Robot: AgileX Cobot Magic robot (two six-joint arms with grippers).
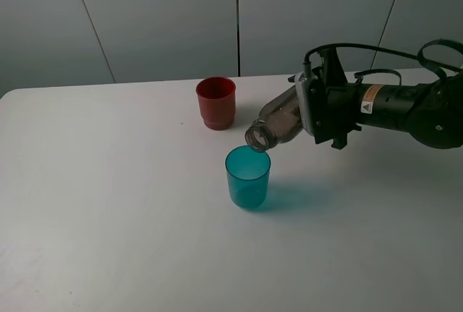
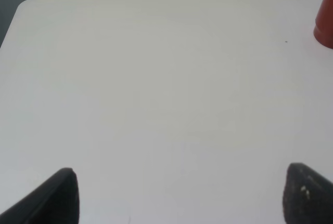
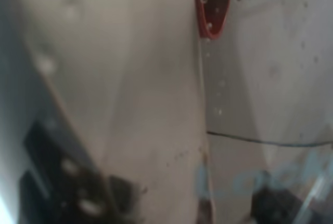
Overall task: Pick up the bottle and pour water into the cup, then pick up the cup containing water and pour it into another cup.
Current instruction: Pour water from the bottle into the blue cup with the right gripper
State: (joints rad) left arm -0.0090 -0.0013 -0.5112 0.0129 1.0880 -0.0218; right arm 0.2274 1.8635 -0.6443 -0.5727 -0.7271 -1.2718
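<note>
The smoky translucent bottle [image 1: 278, 125] is tipped far over, its open mouth just above the far rim of the teal cup [image 1: 247, 176]. My right gripper [image 1: 309, 113] is shut on the bottle's body, coming in from the right. The teal cup stands upright at the table's middle. The red cup [image 1: 215, 102] stands upright behind it, to the left. In the right wrist view the bottle's wall [image 3: 156, 104] fills the blurred picture. My left gripper [image 2: 182, 203] is open over bare table, and the red cup [image 2: 325, 18] shows at that view's edge.
The white table [image 1: 108, 203] carries only the two cups. A grey panelled wall [image 1: 166, 15] runs along its far edge. The right arm [image 1: 405, 109] stretches over the table's back right part.
</note>
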